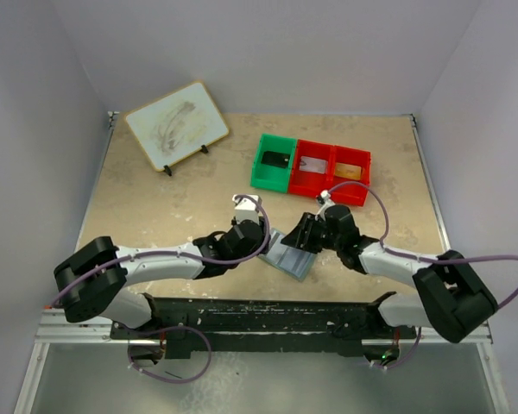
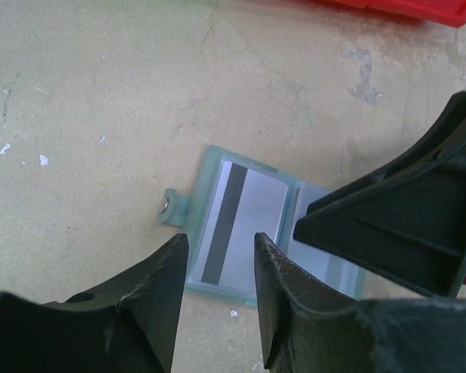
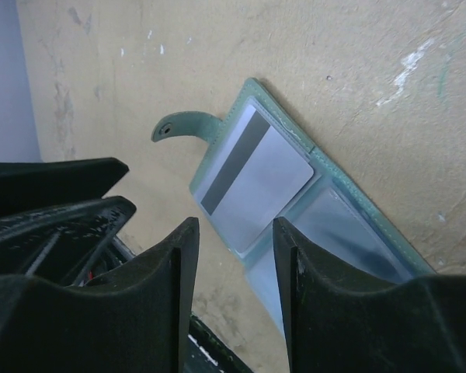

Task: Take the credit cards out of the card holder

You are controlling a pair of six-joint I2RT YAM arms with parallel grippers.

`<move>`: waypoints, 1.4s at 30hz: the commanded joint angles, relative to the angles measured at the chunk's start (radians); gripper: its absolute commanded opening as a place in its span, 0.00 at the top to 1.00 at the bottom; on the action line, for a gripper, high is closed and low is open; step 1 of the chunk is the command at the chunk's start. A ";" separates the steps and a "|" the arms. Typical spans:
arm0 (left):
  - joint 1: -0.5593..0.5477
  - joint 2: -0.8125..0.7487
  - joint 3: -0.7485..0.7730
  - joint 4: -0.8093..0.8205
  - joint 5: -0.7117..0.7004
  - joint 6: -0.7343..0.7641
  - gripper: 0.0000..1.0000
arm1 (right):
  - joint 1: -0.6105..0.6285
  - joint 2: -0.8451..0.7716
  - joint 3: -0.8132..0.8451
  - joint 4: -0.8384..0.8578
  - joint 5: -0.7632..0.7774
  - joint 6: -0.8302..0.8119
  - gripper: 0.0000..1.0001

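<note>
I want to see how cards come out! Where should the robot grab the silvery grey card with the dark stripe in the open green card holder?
Probably its long edge beside the holder's middle fold, coming low from that side. The silvery grey card lies flat and skewed in the green card holder, and no edge seems to poke past the rim for fingers to pinch.

Soft, even light falls from overhead and every view is bright. In the top view the table point(image 1: 155, 207) carries only faint, diffuse shadows toward 6 o'clock. Both wrist views are sharp on the card holder point(image 2: 241, 217) (its clear pockets show a pale sheen), while the black fingers point(image 2: 147, 311) at 6 o'clock sit dark, slightly soft and stretched by the lens
</note>
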 commanded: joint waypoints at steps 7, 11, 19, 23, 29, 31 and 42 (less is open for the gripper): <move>0.025 -0.026 0.010 0.088 0.085 -0.036 0.60 | 0.074 0.110 0.096 -0.029 0.086 -0.003 0.54; 0.025 0.055 0.072 0.065 0.208 0.023 0.60 | 0.076 0.097 0.063 -0.094 0.155 0.006 0.52; 0.026 0.146 0.129 0.040 0.229 0.068 0.60 | 0.075 0.186 0.028 -0.037 0.080 0.041 0.52; 0.025 0.169 0.154 -0.004 0.193 0.100 0.61 | 0.076 0.162 -0.004 -0.015 0.133 0.079 0.53; 0.025 0.211 0.180 -0.033 0.168 0.129 0.63 | 0.076 0.146 0.009 -0.045 0.123 0.063 0.53; 0.025 0.223 0.183 -0.039 0.164 0.128 0.65 | 0.075 0.135 0.016 -0.044 0.122 0.060 0.53; 0.025 0.212 0.152 -0.021 0.128 0.104 0.68 | 0.076 0.068 0.055 -0.125 0.117 0.043 0.53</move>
